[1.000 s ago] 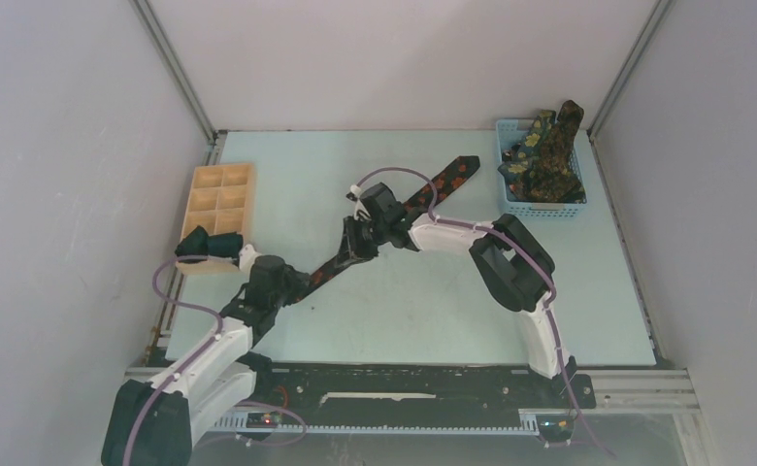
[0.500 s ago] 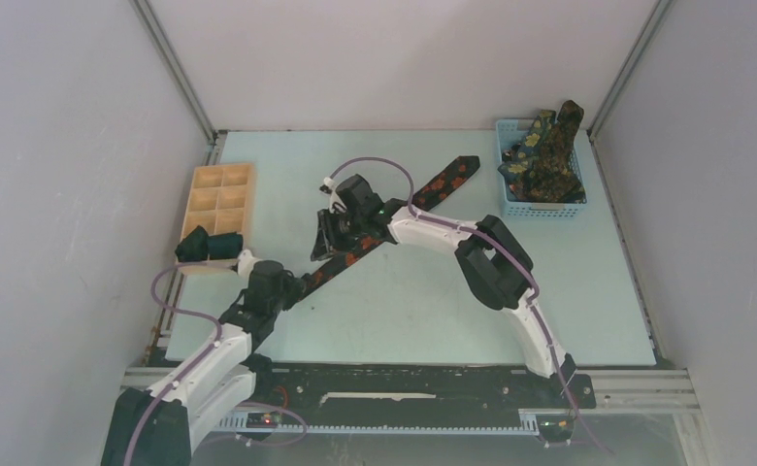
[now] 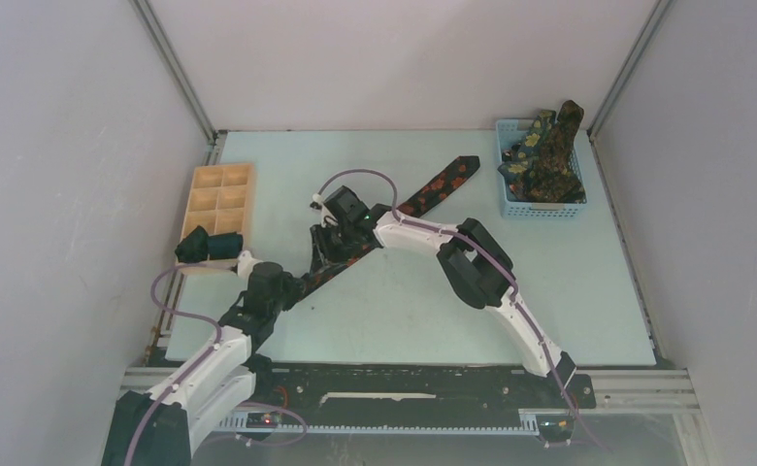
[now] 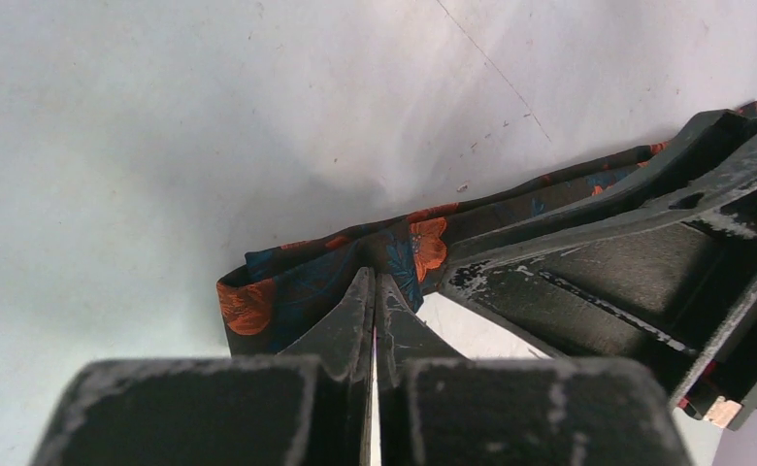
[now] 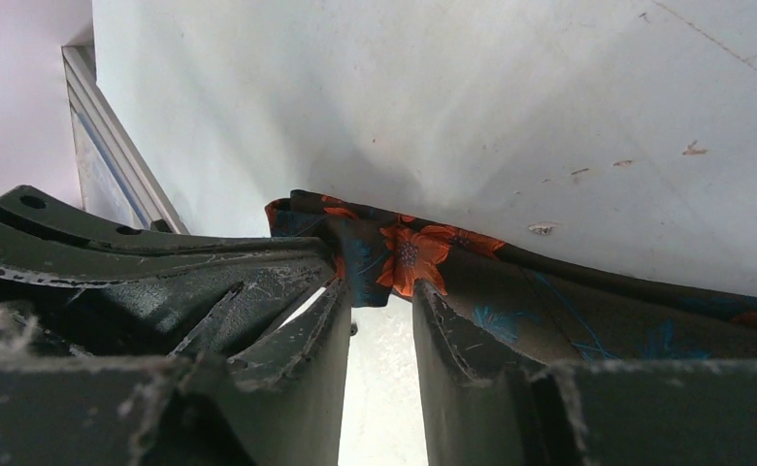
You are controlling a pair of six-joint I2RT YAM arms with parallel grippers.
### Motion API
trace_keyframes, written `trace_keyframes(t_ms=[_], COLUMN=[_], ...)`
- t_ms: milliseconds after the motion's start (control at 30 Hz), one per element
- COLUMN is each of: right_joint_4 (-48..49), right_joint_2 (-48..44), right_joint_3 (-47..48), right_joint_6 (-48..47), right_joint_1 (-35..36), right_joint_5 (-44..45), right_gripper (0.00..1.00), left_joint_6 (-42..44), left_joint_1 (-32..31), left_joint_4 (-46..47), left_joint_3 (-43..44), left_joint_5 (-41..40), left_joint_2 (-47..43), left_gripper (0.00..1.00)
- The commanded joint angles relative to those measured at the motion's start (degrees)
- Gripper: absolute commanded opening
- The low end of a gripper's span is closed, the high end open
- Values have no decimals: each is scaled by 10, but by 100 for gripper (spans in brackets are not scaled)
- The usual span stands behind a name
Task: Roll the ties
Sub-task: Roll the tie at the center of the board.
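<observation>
A black tie with red-orange flowers (image 3: pixel 443 182) lies diagonally across the table, wide end at the back. My left gripper (image 3: pixel 295 285) is shut on its narrow near end, and in the left wrist view (image 4: pixel 375 282) the folded fabric (image 4: pixel 287 296) bunches at the closed tips. My right gripper (image 3: pixel 324 254) is right beside it over the same tie. In the right wrist view (image 5: pixel 379 291) its fingers stand a small gap apart with the tie's fold (image 5: pixel 413 257) at the tips. Dark green ties with yellow flowers (image 3: pixel 547 155) are piled in the basket.
The blue mesh basket (image 3: pixel 540 209) stands at the back right corner. The pale wooden compartment tray (image 3: pixel 221 189) is at the left edge with two dark rolled bundles (image 3: pixel 210 243) at its near end. The two grippers nearly touch.
My right gripper has moved down along the tie toward the near left and now sits next to the left gripper. The left gripper has held its place on the narrow end.
</observation>
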Motion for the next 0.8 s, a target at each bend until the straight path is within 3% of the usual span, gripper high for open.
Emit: trace_keyframes(t_ms=[0, 300, 533, 667, 767], right_joint_4=[-15, -26, -55, -86, -94], right_joint_2=[15, 45, 45, 39, 40], right_joint_3=[42, 69, 70, 69, 67], right_joint_6=[-19, -19, -17, -5, -5], right_joint_1=[8, 18, 18, 14, 15], right_joint_5=[-8, -13, 25, 62, 69], right_gripper=[33, 31, 8, 1, 0], left_joint_6=[2, 4, 18, 27, 31], left_joint_1=[4, 4, 4, 4, 4], left_joint_4=[22, 27, -3, -65, -126], left_joint_3=[-1, -2, 13, 47, 72], left_joint_5=[2, 7, 5, -3, -16], left_joint_2=[0, 0, -17, -49, -81], left_gripper=[0, 0, 3, 41, 60])
